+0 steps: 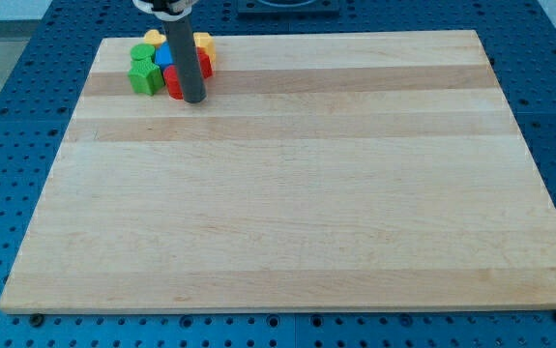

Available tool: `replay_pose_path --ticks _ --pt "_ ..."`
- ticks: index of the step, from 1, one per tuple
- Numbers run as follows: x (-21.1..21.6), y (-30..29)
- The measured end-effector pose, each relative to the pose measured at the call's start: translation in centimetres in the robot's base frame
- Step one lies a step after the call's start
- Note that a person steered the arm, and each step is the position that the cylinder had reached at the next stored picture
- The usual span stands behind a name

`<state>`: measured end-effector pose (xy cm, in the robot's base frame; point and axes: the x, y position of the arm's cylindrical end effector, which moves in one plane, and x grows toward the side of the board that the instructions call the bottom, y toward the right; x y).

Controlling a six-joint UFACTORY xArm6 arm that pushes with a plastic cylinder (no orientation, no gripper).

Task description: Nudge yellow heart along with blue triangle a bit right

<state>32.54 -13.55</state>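
Bright, even overhead light is washing the wooden board (287, 184), leaving almost no shadows and only a soft sheen along its far edge. Everything is staying fairly sharp, though the far-left blocks are looking small and slightly soft.

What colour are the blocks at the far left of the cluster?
Green, seen in the camera view.
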Motion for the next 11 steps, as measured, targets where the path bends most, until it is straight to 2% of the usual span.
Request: replay_pose_path --ticks 2,3,4,5,6,9,11 --pt "0.2 0.1" --pt "3.3 -0.7" --pt "5.6 -4.9" --pt "4.6 -11.9" --pt "0.9 -16.3" --pt "-11.8 -15.3" --pt "-13.1 -10.0"
